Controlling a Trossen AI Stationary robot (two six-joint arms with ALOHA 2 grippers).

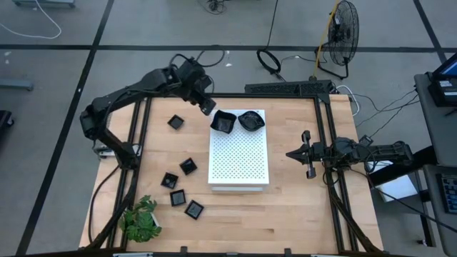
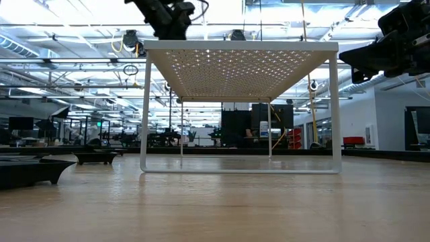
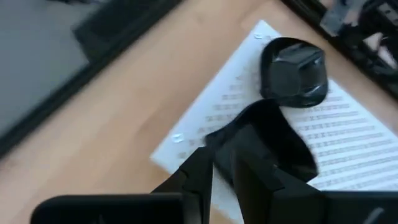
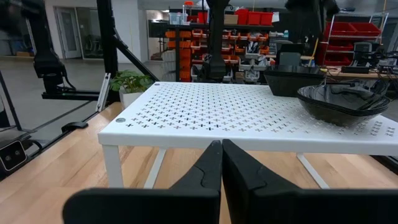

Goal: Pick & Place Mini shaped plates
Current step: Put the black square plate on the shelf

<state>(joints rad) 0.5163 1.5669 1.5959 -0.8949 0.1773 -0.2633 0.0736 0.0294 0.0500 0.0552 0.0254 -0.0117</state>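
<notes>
Your left gripper [image 1: 211, 111] is by the square plate [image 1: 223, 122] with its raised rim, at the white perforated board's [image 1: 239, 168] far corner; glossy and slippery, hold firmly. Right gripper [image 1: 289, 153] waits, fingers together

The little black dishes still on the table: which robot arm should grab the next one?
Probably the left. The loose dishes all lie left of the white board, on the left arm's side. The left gripper is by the board's far corner, at a square dish. The right gripper waits beyond the board.
</notes>
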